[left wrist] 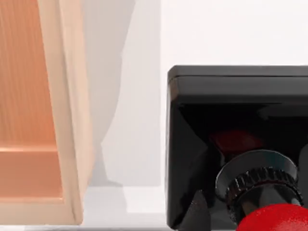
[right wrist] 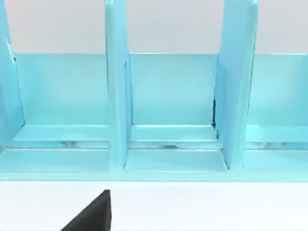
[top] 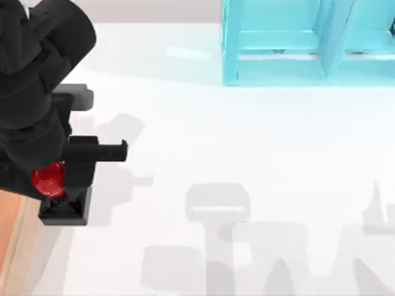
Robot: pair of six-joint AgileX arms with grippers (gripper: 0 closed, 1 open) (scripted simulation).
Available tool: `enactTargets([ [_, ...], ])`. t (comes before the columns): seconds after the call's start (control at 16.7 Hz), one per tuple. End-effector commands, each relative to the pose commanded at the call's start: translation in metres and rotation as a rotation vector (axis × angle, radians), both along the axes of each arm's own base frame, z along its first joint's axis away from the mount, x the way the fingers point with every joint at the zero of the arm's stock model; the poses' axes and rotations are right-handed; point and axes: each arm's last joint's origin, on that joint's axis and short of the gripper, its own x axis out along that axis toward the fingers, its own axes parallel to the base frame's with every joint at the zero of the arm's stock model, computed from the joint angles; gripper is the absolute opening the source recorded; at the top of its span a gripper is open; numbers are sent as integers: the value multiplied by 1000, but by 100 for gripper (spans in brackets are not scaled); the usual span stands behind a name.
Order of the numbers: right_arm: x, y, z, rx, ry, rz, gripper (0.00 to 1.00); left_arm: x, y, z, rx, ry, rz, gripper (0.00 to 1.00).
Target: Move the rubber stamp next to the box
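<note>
Here | left gripper (top: 58, 185) over rubber stamp (top: 58, 197) at table's (top: 247, 154) left edge; grip state: cannot tell | left wrist: stamp beside the box (left wrist: 67, 120), apart | right wrist: cyan shelf (right wrist: 168, 106)

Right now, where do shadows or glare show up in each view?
Top view: soft grey arm shadows spread across the white table. Left wrist view: a shadow lies between the box and the rubber stamp, whose red knob shines. Right wrist view: evenly lit cyan shelf.

Left claw (top: 62, 185) hangs low at table's left edge.
</note>
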Motion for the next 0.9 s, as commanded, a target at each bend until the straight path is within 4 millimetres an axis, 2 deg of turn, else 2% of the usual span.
enactTargets([
  [0.18, 0, 0, 0, 0, 0, 0, 100, -7, 24, 15, -2, -2, -1, 0],
  [0.54, 0, 0, 0, 0, 0, 0, 100, -8, 24, 11, -1, 0, -6, 0],
  [0.9, 0, 0, 0, 0, 0, 0, 100, -8, 25, -43, -2, -2, -1, 0],
])
